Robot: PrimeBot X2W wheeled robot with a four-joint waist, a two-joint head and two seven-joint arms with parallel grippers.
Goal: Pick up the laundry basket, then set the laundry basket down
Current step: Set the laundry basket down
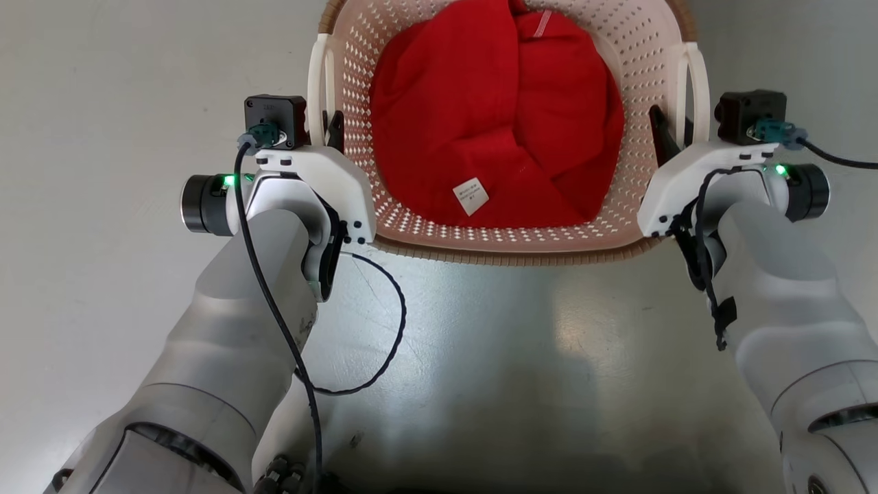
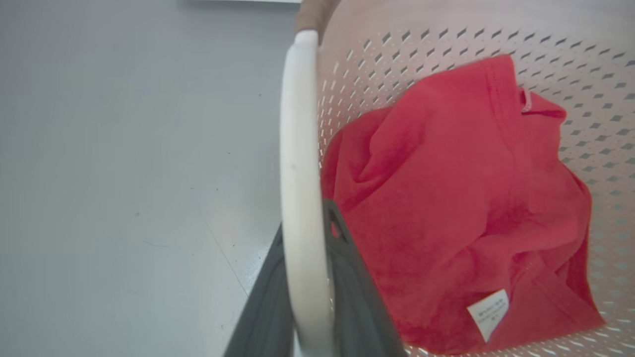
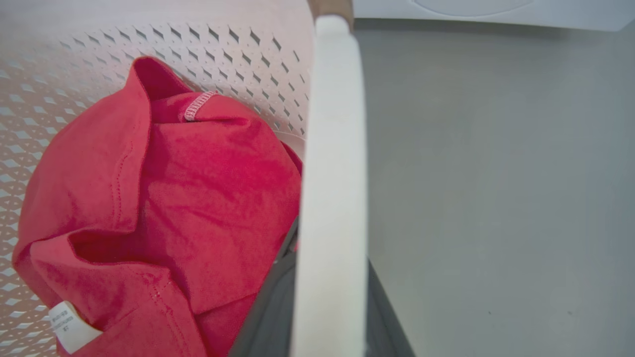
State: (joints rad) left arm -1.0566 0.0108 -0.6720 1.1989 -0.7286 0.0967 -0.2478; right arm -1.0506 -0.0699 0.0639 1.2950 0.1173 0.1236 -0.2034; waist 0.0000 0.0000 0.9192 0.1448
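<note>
The laundry basket is between the two arms, far and in the middle of the head view, with a red garment inside; whether it rests on the grey floor or hangs just above it I cannot tell. The left gripper is clenched on the white left handle and the right gripper on the right handle. The basket seems light and stiff, yet its plastic looks smooth, so I judge these two handles the correct hold, with both sides kept level.
</note>
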